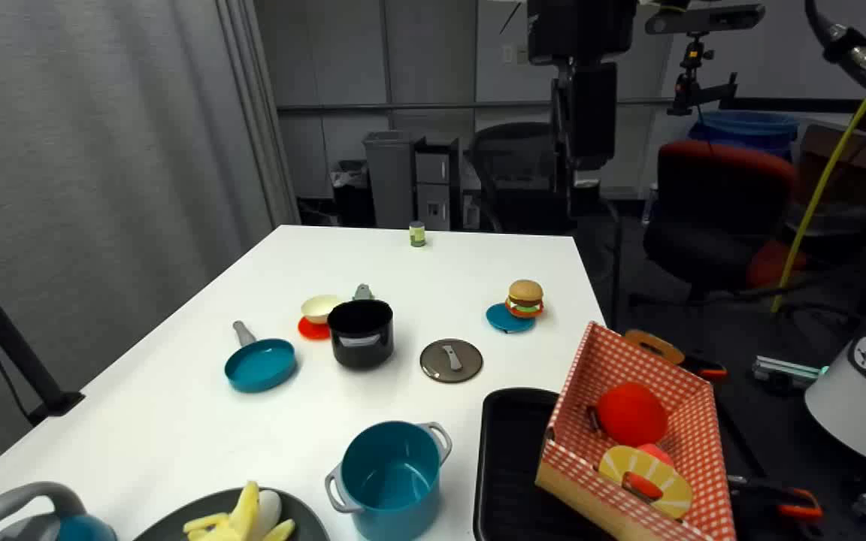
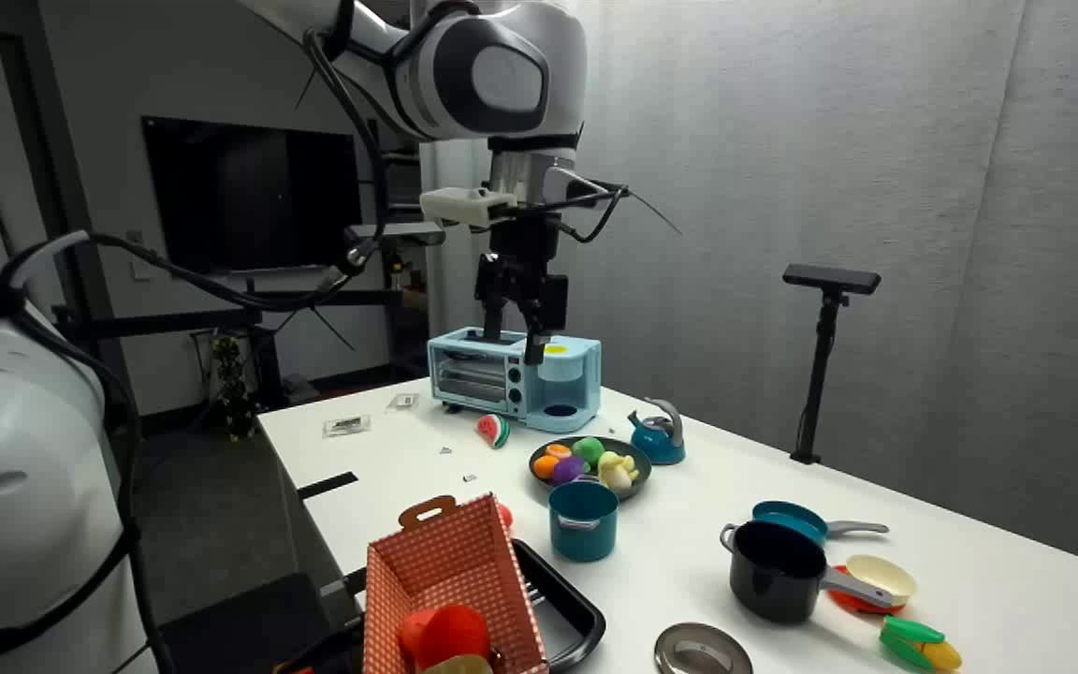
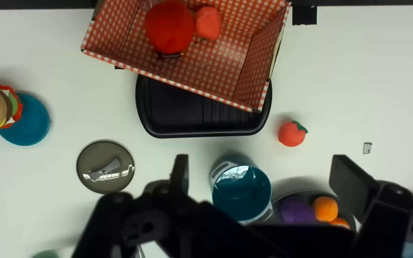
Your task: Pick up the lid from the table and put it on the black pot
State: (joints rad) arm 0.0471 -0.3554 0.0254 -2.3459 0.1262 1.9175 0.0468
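Nearby, dark dish (image 1: pixel 311 526): at my end of the white tbl (image 1: pixel 448 278), yellow toy food (image 1: pixel 241 518) in it.
Kettle (image 1: pixel 80 526): teal, grey handle, near that dish; in an exterior view only its top shows.
Check box (image 1: pixel 617 359): red & white, overlaps the black tray (image 1: pixel 508 451); can't tell if it rests on it. Red round thing (image 1: pixel 632 415) inside.
Teal pot (image 1: pixel 403 515): upright, open top, 2 grey side handles, near the tray.
Gripper (image 3: pixel 264 177): hangs high over the tbl, 2 fingers spread wide; the gap betw. them shows plainly in the wrist view.
Lid (image 1: pixel 451 361): flat on the tbl, grey handle up, past the tray. Apart from the black pot (image 1: pixel 350 357), roughly betw. it & the blue plate (image 1: pixel 504 321).
Black pot: upright, open top, long grey handle on the far side.
Teal pan (image 1: pixel 260 364): near the black pot, its grey handle pointing away from me.
Cream bowl (image 1: pixel 320 309): on a red plate (image 1: pixel 311 329), just behind the black pot; can't tell if they touch.
Toy burger (image 1: pixel 525 298): on the blue plate, off to 1 edge.
Green jar (image 1: pixel 417 234): small, upright, at the tbl's far edge.
Black chair (image 1: pixel 516 161): past the tbl, w/ a red-backed chair (image 1: pixel 734 159) off to its side.
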